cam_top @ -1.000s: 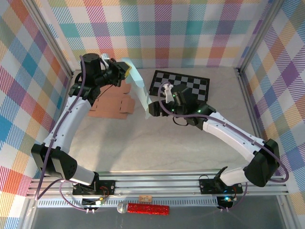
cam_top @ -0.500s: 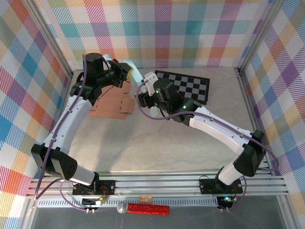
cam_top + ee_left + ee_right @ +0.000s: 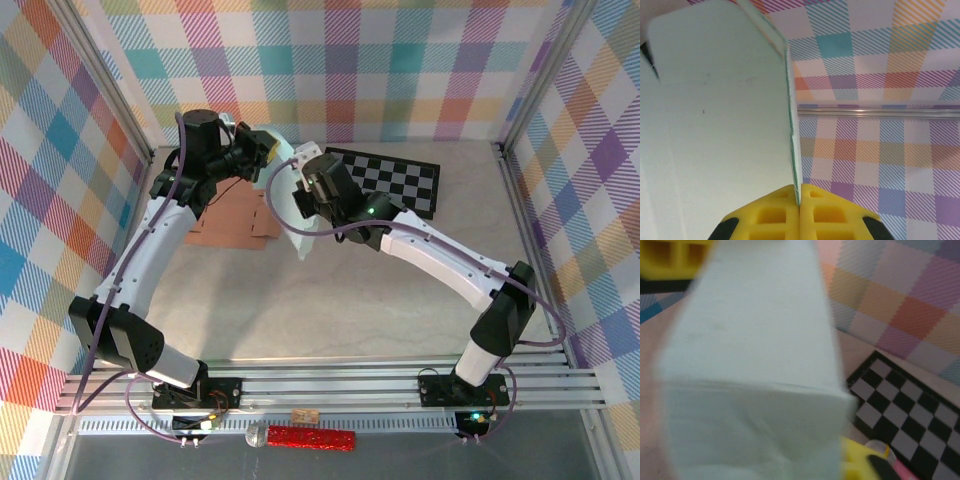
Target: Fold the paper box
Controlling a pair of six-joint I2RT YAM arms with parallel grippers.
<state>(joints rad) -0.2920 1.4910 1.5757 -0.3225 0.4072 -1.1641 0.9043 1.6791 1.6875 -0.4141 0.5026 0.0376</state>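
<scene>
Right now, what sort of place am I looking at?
Probably a robotics test booth: plaid walls enclose a table, a checkerboard lies at the back, and aluminium rails run along the near edge.

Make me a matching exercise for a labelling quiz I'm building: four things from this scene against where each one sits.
Things:
1. pale mint paper box sheet
2. flat brown cardboard sheet
3. black-and-white checkered board
4. red glittery bar

Places:
A. flat at the far edge of the table
B. past the table's near edge, below the metal rail
C. edge pinched in the left gripper
D. flat on the table's left part

Pairs: 1-C, 2-D, 3-A, 4-B.
</scene>
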